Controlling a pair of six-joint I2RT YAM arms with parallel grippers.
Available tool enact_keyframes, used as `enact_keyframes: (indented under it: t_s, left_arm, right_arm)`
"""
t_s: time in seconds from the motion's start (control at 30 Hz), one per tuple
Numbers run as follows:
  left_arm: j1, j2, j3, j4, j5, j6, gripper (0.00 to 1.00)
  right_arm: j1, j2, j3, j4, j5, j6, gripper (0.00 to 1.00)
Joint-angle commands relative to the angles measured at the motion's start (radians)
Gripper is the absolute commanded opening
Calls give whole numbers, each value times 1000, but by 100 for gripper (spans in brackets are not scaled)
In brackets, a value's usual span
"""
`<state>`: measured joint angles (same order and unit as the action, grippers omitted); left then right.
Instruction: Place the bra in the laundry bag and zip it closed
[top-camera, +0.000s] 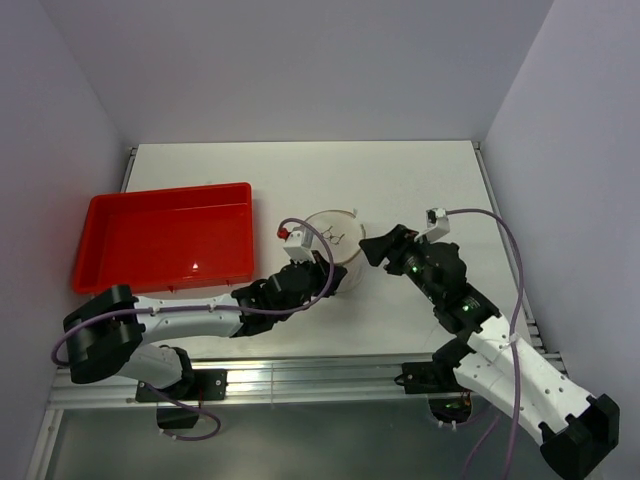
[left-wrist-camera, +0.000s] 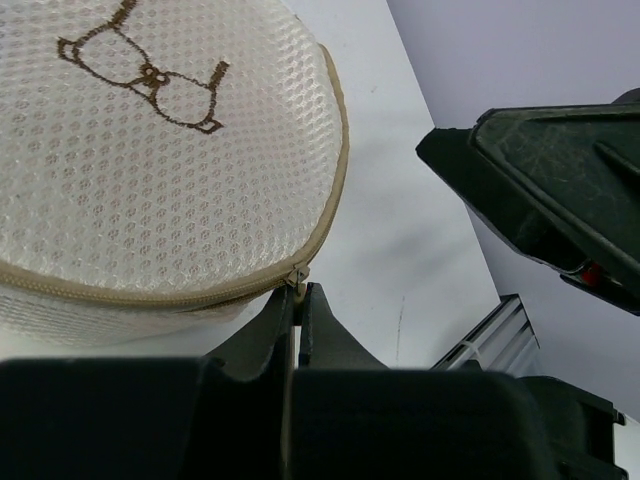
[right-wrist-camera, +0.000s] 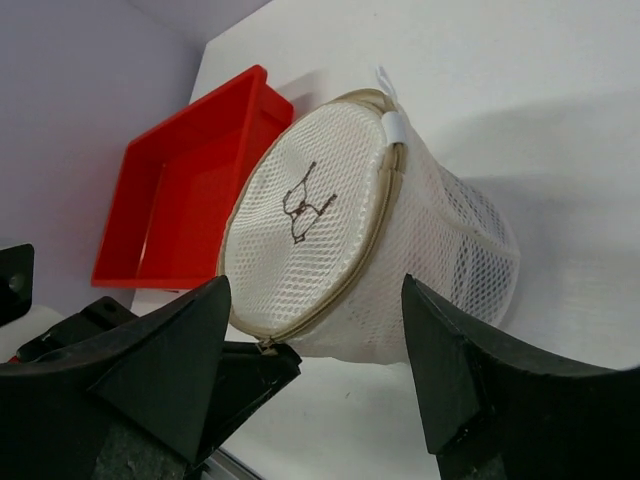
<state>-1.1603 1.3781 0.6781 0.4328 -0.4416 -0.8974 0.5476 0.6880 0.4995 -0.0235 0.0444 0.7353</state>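
The laundry bag (top-camera: 333, 238) is a round drum of whitish mesh with a brown mark on its flat lid (left-wrist-camera: 150, 150) and a beige zipper rim. My left gripper (top-camera: 322, 276) is at the bag's near edge, shut on the zipper pull (left-wrist-camera: 296, 277), which is pinched between its fingertips. My right gripper (top-camera: 371, 247) is open, just right of the bag and not touching it. In the right wrist view the bag (right-wrist-camera: 350, 220) sits beyond the spread fingers (right-wrist-camera: 175, 350). The bra is not visible.
A red plastic tray (top-camera: 165, 240) lies left of the bag and also shows in the right wrist view (right-wrist-camera: 190, 170). A white hanging tab (right-wrist-camera: 392, 122) sits on the bag's far rim. The metal rail (top-camera: 300, 380) runs along the near table edge.
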Motion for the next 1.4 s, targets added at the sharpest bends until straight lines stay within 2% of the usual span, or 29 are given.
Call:
enact_keyframes:
  t_s: [0.0, 0.2, 0.37, 0.4, 0.5, 0.6, 0.7, 0.73, 0.77, 0.8, 0.83, 0.87, 0.9, 1.13, 1.37]
  left_arm:
    - [-13, 19, 55, 78, 18, 29, 0]
    - [-19, 41, 71, 83, 26, 40, 0]
    - [-21, 38, 57, 89, 35, 40, 0]
    - [-21, 38, 54, 90, 37, 40, 0]
    - [-21, 30, 46, 99, 41, 41, 0]
    - [-21, 36, 44, 101, 43, 40, 0]
    - [-21, 45, 46, 107, 50, 38, 0]
    - [-21, 48, 46, 109, 53, 38, 0]
    - [-21, 50, 46, 109, 53, 38, 0]
    - [-21, 50, 44, 109, 53, 38, 0]
    - [-21, 47, 38, 109, 52, 37, 0]
    - [-21, 44, 34, 109, 49, 38, 0]
    - [-21, 38, 31, 104, 47, 38, 0]
    - [-21, -30, -38, 29, -31, 34, 0]
    - [-21, -192, -118, -115, -163, 49, 0]
  right_arm:
    - [8, -1, -9, -44, 52, 27, 76]
    - [8, 103, 11, 0, -40, 22, 55]
    - [8, 128, 5, 19, -23, 27, 35]
    - [8, 131, 4, 20, -20, 27, 33]
    - [6, 137, 1, 49, -15, 33, 35]
    - [8, 145, 10, 59, -32, 36, 49]
    - [8, 153, 16, 68, -38, 41, 49]
    - [8, 153, 16, 68, -40, 41, 46]
    - [8, 154, 17, 73, -32, 39, 37]
    - [8, 153, 17, 73, -28, 36, 31]
    - [6, 150, 20, 73, -17, 26, 22]
    - [3, 148, 22, 68, -2, 18, 7]
    - [-3, 143, 25, 66, 23, 12, 1]
    - [-132, 214, 37, 128, -35, -8, 0]
    - [-195, 353, 57, 301, -64, -5, 0]
